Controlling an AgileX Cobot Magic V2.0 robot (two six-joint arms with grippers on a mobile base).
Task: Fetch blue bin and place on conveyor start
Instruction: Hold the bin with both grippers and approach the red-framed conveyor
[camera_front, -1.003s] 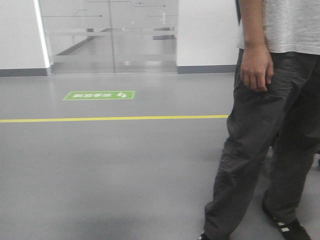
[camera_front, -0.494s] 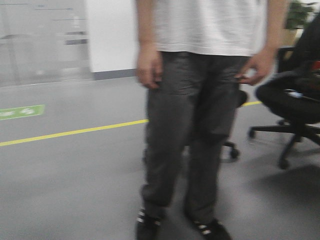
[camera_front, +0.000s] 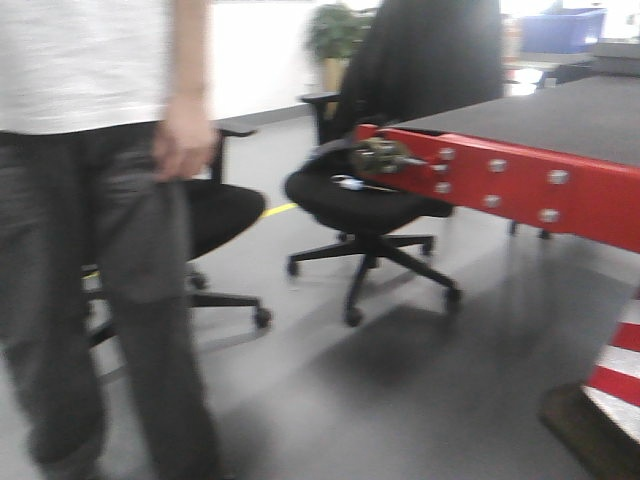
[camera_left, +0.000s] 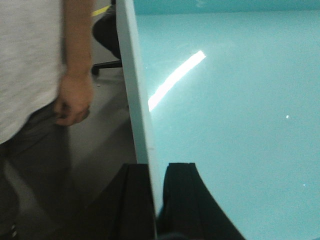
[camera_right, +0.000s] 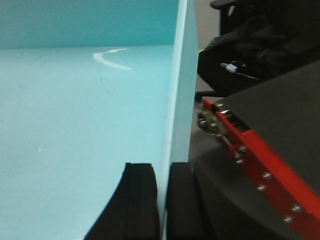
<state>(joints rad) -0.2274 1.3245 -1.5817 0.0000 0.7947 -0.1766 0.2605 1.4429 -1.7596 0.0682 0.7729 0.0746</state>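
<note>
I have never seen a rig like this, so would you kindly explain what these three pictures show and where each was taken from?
This is a wheeled robot with two arms. The front view looks ahead: a person stands on the left, an office chair sits in the middle, and the conveyor, a dark belt with a red edge, is on the right. The other two views come from cameras on the wrists. Each looks along its own pincer: the left pincer and the right pincer each clamp a side wall of the blue bin.
</note>
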